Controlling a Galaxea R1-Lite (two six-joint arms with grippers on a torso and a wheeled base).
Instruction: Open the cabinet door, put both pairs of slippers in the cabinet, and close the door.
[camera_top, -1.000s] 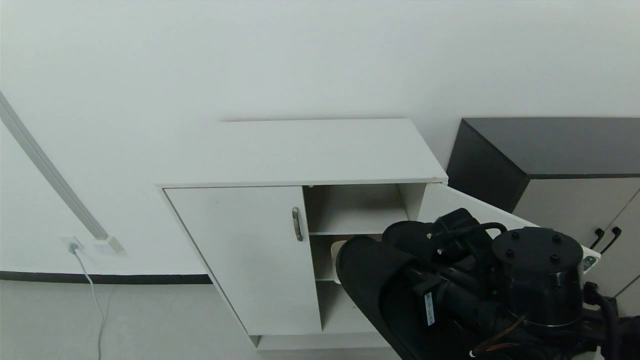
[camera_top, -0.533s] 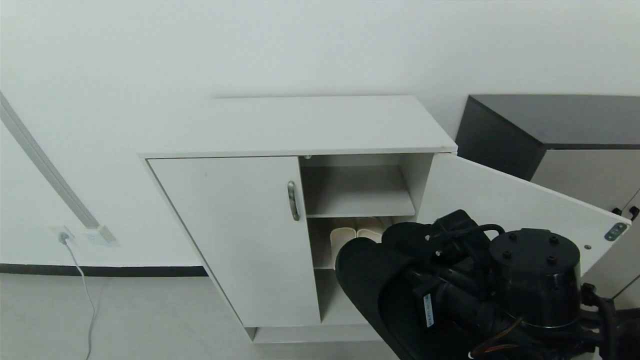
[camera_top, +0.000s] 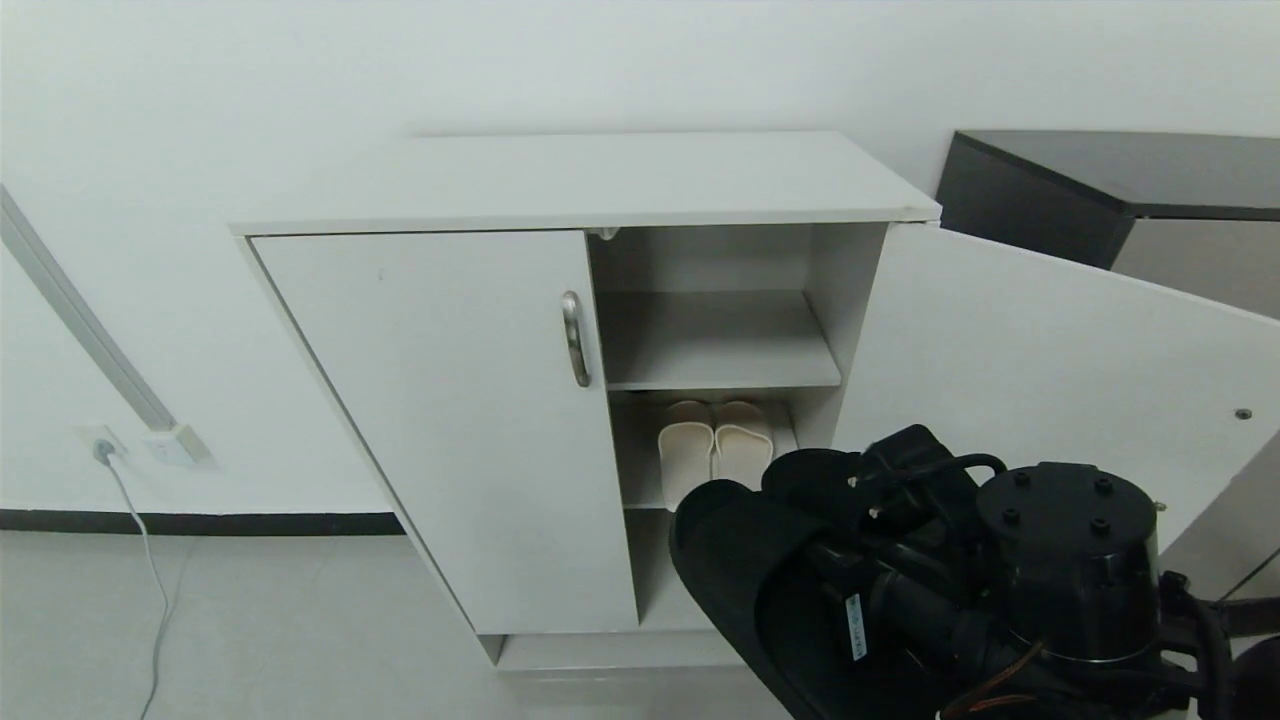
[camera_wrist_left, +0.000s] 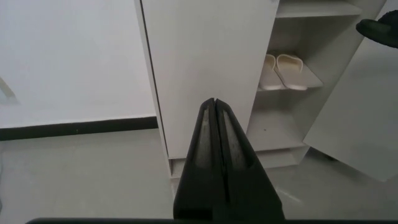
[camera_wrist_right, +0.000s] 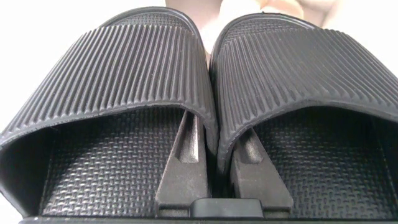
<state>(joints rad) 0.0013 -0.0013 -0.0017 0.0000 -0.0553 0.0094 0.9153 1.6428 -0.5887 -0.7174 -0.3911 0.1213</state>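
1. Black slippers (camera_top: 745, 560) hang in front of the cabinet (camera_top: 600, 180), their inner sides pinched between the right gripper (camera_wrist_right: 216, 134) fingers.
2. Done: right door (camera_top: 1050, 340) open, pale slippers (camera_top: 715, 450) on the middle shelf.
3. Remaining: shelve the black pair, close the door.
4. Left gripper (camera_wrist_left: 214, 106) fingers pressed together, empty.

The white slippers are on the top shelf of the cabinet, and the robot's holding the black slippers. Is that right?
Not quite. The white slippers sit on the middle shelf of the cabinet, under the top shelf, as the head view shows. The right gripper does hold the black slippers.
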